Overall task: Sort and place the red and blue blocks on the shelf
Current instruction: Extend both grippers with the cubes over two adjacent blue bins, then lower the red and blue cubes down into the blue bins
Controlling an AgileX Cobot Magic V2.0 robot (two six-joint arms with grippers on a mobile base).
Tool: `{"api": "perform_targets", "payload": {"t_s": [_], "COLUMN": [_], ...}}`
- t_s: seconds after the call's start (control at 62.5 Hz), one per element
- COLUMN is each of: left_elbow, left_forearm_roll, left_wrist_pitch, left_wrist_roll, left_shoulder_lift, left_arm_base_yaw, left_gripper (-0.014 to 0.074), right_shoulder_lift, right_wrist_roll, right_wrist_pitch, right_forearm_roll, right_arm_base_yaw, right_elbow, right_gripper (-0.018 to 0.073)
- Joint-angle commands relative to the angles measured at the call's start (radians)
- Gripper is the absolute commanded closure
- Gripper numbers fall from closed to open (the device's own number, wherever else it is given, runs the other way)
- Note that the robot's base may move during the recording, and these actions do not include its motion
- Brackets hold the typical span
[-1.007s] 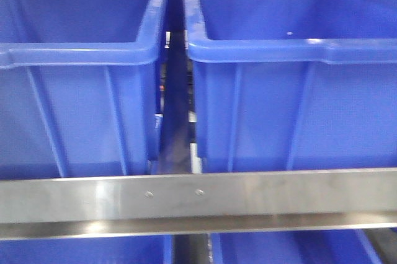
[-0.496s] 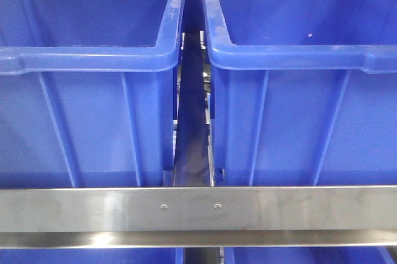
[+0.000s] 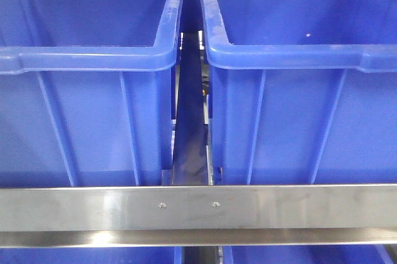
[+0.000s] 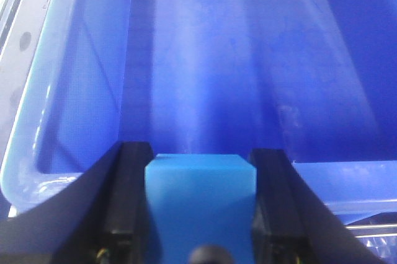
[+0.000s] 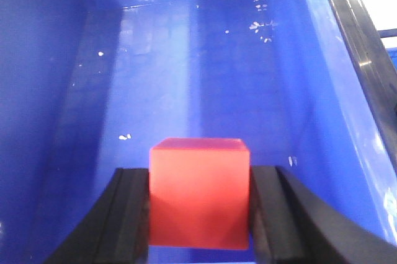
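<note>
Sky-blue and matte, the blue block is clamped between the black fingers of my left gripper, held over the open inside of a dark-blue bin. My right gripper pinches the red block the same way above a second bin, whose floor is dotted with white specks. From the front, the left bin and right bin stand side by side on the shelf, a narrow gap between them, just behind its shiny front rail with two small screws.
</note>
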Motion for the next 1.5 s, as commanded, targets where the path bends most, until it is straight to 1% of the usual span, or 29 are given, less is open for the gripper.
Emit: {"api": "perform_targets", "payload": {"t_s": [0.0,1.487], "left_elbow": [-0.027,-0.027], "left_forearm_roll": [0.009,0.009], "left_wrist_pitch": [-0.074,-0.075], "left_wrist_roll": [0.000,0.000], "left_shoulder_lift": [-0.001,-0.001], "left_arm_base_yaw": [-0.002,-0.002], "left_gripper": [0.0473,0.0473], "right_shoulder_lift": [-0.007,-0.007], "right_wrist_roll": [-0.008,-0.008], "right_wrist_pitch": [-0.076,-0.083], "right_forearm_roll": [-0.005,-0.005], "right_arm_base_yaw": [-0.007,-0.007], "right_elbow": [-0.027,-0.027], "right_gripper": [0.0511,0.0511]}}
